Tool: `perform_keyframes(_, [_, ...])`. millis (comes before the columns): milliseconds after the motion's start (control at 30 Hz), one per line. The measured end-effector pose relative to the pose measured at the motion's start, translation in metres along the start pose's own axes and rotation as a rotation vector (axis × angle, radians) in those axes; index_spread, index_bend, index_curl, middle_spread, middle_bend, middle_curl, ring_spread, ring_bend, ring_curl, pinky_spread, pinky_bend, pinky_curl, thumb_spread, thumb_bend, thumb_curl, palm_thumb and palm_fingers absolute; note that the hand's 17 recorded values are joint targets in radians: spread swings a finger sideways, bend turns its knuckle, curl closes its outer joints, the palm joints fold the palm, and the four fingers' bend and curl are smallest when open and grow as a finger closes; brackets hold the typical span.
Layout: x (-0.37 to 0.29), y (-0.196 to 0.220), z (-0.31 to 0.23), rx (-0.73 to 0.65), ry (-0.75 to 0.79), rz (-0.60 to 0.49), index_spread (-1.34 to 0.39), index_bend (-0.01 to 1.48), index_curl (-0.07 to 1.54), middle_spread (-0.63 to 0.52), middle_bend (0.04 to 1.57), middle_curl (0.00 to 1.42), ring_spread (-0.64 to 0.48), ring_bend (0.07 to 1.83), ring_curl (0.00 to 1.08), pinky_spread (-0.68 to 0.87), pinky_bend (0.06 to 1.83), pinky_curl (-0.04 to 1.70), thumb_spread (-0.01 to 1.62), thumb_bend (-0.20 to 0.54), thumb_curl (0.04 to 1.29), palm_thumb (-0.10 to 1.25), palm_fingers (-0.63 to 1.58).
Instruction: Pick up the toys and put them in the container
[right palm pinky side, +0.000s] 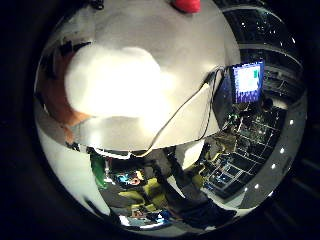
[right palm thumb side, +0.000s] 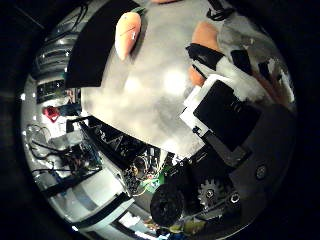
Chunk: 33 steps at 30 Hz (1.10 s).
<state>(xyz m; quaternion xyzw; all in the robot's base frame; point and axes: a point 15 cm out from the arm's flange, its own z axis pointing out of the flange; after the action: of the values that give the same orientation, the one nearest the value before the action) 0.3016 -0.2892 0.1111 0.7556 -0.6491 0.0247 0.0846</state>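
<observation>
Soft fuzzy white plush toy (right palm pinky side: 117, 82), smooth matt grey tabletop (right palm thumb side: 150, 95), hard plastic hand (right palm thumb side: 225, 117)

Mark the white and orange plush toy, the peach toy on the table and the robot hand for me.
white and orange plush toy (right palm pinky side: 112, 82): little finger side palm view, on its white front.
peach toy (right palm thumb side: 127, 33): thumb side palm view, on its middle.
robot hand (right palm thumb side: 227, 112): thumb side palm view, on a black finger part.

A robotics lab or electronics workshop.
A lit monitor (right palm pinky side: 247, 81) stands by the white table (right palm thumb side: 145, 100), with racks of wired electronics (right palm thumb side: 80, 157) crowding the room beyond.
</observation>
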Motion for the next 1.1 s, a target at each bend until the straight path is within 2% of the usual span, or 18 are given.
perform_keyframes(133, [-0.001, 0.002, -0.030, 0.026, 0.011, 0.016, -0.19, 1.13, 0.69, -0.09, 1.31, 0.62, -0.16, 1.42, 0.58, -0.19, 1.29, 0.77, 0.84, -0.017, 0.65, 1.06, 1.21])
perform_keyframes(400, [-0.044, -0.001, -0.091, 0.079, -0.072, 0.003, -0.19, 1.15, 0.68, -0.09, 1.33, 0.60, -0.16, 1.44, 0.57, -0.18, 1.23, 0.87, 0.82, -0.017, 0.72, 1.04, 1.21])
perform_keyframes(567, [-0.088, -0.026, -0.141, 0.140, -0.095, -0.064, -0.18, 1.15, 0.68, -0.08, 1.34, 0.59, -0.16, 1.45, 0.57, -0.18, 1.19, 0.93, 0.81, -0.017, 0.75, 1.04, 1.20])
perform_keyframes(867, [-0.142, -0.087, -0.274, 0.292, -0.088, -0.124, -0.18, 1.15, 0.68, -0.08, 1.34, 0.58, -0.16, 1.45, 0.56, -0.19, 1.14, 1.01, 0.80, -0.017, 0.78, 1.04, 1.21])
perform_keyframes(1100, [-0.208, -0.117, -0.347, 0.363, -0.103, -0.189, -0.18, 1.15, 0.67, -0.08, 1.35, 0.58, -0.16, 1.45, 0.56, -0.20, 1.11, 1.06, 0.80, -0.021, 0.79, 1.03, 1.21])
